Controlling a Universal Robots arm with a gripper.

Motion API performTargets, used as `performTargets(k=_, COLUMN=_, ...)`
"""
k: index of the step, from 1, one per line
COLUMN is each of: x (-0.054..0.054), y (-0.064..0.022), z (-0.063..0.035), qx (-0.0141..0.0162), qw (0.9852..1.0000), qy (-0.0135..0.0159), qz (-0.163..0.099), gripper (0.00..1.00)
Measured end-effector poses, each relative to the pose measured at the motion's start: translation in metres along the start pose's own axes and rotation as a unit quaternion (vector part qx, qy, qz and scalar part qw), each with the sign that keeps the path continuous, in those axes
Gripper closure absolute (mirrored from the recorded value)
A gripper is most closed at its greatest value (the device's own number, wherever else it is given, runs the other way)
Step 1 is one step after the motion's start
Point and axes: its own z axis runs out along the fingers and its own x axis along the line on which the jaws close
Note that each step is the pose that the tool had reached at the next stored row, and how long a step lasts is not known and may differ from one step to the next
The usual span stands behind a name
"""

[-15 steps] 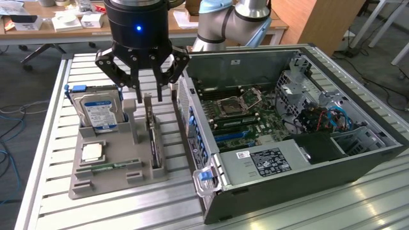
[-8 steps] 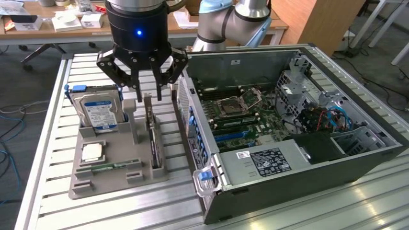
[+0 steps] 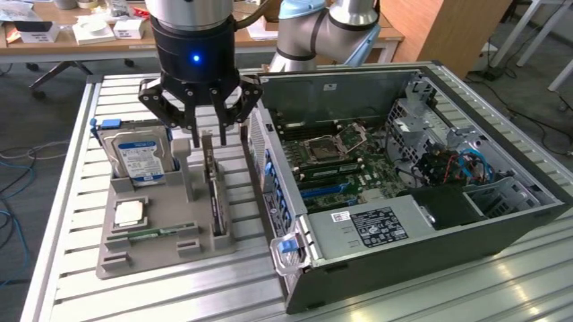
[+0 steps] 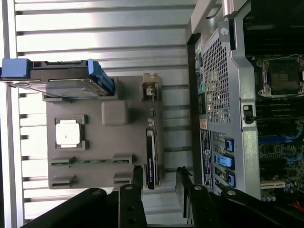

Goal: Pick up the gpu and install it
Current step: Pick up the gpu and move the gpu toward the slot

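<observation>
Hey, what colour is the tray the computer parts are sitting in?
The tray is plain grey, best seen in the exterior view.

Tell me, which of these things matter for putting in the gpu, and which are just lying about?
For the job:
- gpu, on edge in the tray
- gripper, open, just above the gpu
- computer case, side open

Lying about, in the same tray:
- hard drive
- square chip
- memory stick

Slatted aluminium table [image 3: 501,282]. Wooden desk [image 3: 63,47] behind, carrying boxes [image 3: 94,30]. Grey floor [image 3: 45,121], loose cables [image 3: 11,157]. Wooden cabinet [image 3: 447,27].
</observation>
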Motion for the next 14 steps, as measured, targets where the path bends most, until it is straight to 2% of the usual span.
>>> performTargets(k=3, x=0.000, y=-0.0002, z=0.0039, qx=-0.0010, qw=1.0000, qy=0.0000, qz=0.000, gripper=0.59)
performTargets(k=12, x=0.000, y=-0.0014, z=0.0202, qx=-0.0011, qw=1.0000, qy=0.0000, qz=-0.001, gripper=0.59)
performTargets(k=14, x=0.000, y=-0.0015, z=0.0209, qx=-0.0010, qw=1.0000, qy=0.0001, qz=0.000, gripper=0.59)
